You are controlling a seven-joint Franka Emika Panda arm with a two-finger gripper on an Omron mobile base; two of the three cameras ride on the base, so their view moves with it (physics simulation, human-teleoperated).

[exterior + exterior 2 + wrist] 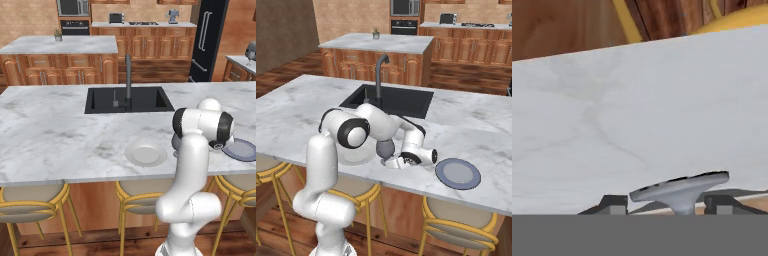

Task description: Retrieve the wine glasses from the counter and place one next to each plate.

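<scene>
- While low over the marble bar top (pixel 476 125), gripper (pixel 667 204) has its open fingers around a wine glass's stem.
- Blue-grey plate (pixel 458 173) just beside gripper; white plate (pixel 145 152) opposite.

Hand view: the round grey foot of a wine glass (pixel 679 189) sat between the two dark fingertips (pixel 614 204) of the gripper (pixel 667 205) at the bottom of the frame, tilted so that its right edge rode higher than its left, with a short length of stem running down from it out of sight. Beyond it a white, grey-veined marble bar top (pixel 637 115) spread across most of the frame. Past the marble's far edge showed brown wood (pixel 567 25) and yellow stool parts (pixel 732 19), one a thin bar, the other a curved piece at the upper right.
</scene>
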